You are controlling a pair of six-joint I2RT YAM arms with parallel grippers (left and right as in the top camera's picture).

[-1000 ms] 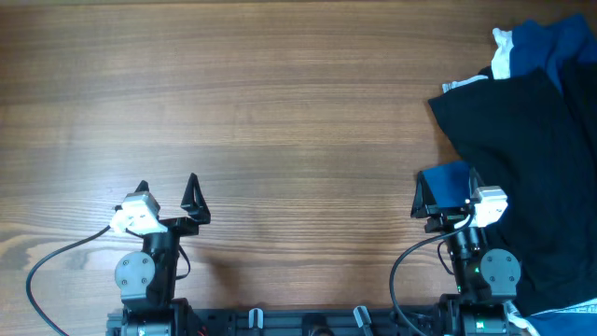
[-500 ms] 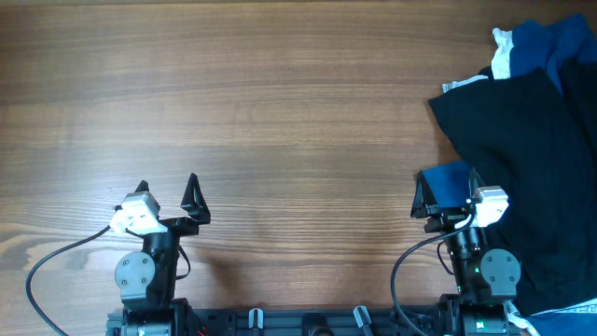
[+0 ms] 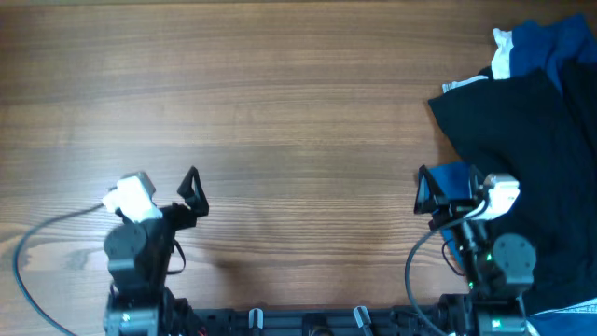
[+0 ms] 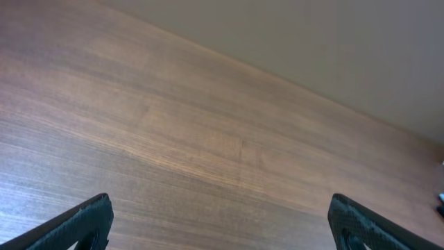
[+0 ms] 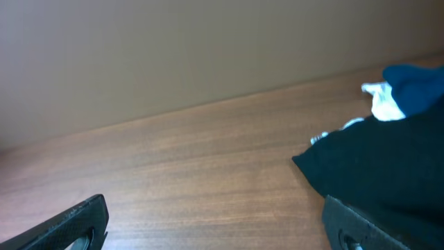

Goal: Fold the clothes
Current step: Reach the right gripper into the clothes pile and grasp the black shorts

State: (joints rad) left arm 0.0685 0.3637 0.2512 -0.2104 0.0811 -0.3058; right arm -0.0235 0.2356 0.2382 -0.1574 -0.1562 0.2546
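Both arms have shifted slightly since a second ago, the left wrist swinging leftward and the right arm leaning further right; the clothes lie as before.

One wooden tabletop [image 3: 280,93] fills the view, bare and open across its left and middle, which leaves wide room for moving. One black garment [image 3: 527,149] lies spread over the right side and runs off the right and lower edges of the overhead view. Its left edge is just beside the right arm. One royal-blue piece [image 3: 550,42] is bunched in the far right corner, touching the black garment, with a white patch [image 3: 504,54] on it. A sliver of light-blue fabric [image 3: 567,315] shows at the bottom right.

The left gripper [image 4: 222,223] hangs over bare wood with its fingers [image 4: 89,221] spread wide and holding nothing. The right gripper [image 5: 215,223] is likewise spread and empty.

One small white label [image 3: 464,84] sits at the black garment's upper-left corner, too small for any writing to be read.
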